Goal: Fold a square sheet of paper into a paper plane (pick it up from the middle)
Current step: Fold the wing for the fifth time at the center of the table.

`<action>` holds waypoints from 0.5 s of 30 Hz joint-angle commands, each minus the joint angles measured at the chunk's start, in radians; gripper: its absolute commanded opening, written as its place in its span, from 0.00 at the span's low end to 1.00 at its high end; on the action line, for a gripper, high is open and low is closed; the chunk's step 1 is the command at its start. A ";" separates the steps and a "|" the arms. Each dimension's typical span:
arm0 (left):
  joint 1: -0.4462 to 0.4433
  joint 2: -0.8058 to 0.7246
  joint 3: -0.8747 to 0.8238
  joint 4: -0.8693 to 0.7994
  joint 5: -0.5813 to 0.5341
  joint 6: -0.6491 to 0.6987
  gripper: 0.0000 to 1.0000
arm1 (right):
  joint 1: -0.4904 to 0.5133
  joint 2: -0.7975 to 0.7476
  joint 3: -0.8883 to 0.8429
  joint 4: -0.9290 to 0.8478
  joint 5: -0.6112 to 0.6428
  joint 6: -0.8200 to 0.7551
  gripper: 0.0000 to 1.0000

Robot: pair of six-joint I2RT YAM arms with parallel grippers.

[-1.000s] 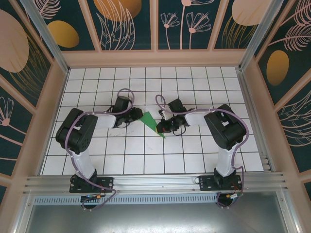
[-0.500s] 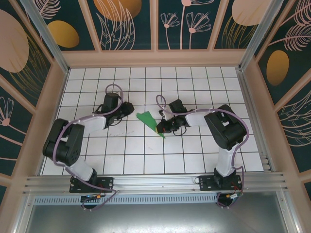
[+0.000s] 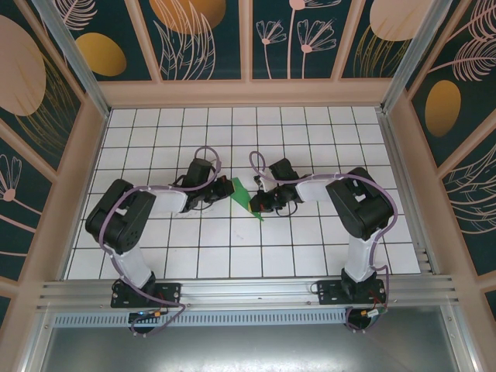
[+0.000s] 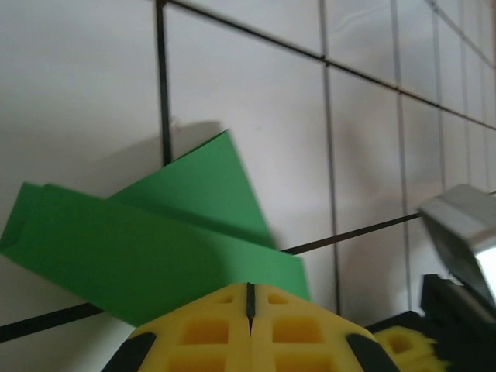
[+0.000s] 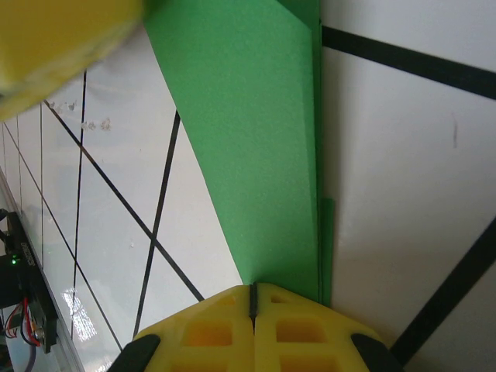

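My thin green sheet of paper (image 3: 242,195) lies in the middle of the white tiled table (image 3: 310,132), between my two hands. It is not a flat square now. It is folded into a long shape with a sharp tip that points to the near side, and I can see layers and a crease along it (image 5: 256,155). I think the first folds are done, but the wings are not made yet. My right gripper (image 5: 253,288) is pressed together and pinches the paper at the crease. My left gripper (image 4: 249,288) is pressed together too, right at the paper's left edge (image 4: 155,248). I cannot tell if it has caught the paper. My two grippers are near each other, so they could bump. The pale wooden walls (image 3: 248,93) are well apart from us.
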 commanded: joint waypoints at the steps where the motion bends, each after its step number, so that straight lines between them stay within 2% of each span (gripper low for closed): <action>1: 0.001 0.034 0.003 0.057 0.051 -0.019 0.04 | 0.014 0.004 -0.011 -0.067 0.010 0.019 0.00; 5: 0.000 0.063 0.021 0.044 0.044 -0.014 0.04 | 0.018 0.005 0.028 -0.039 -0.010 0.033 0.00; 15: 0.001 0.114 0.096 -0.176 -0.122 0.136 0.03 | 0.017 0.037 0.170 -0.028 0.000 0.026 0.00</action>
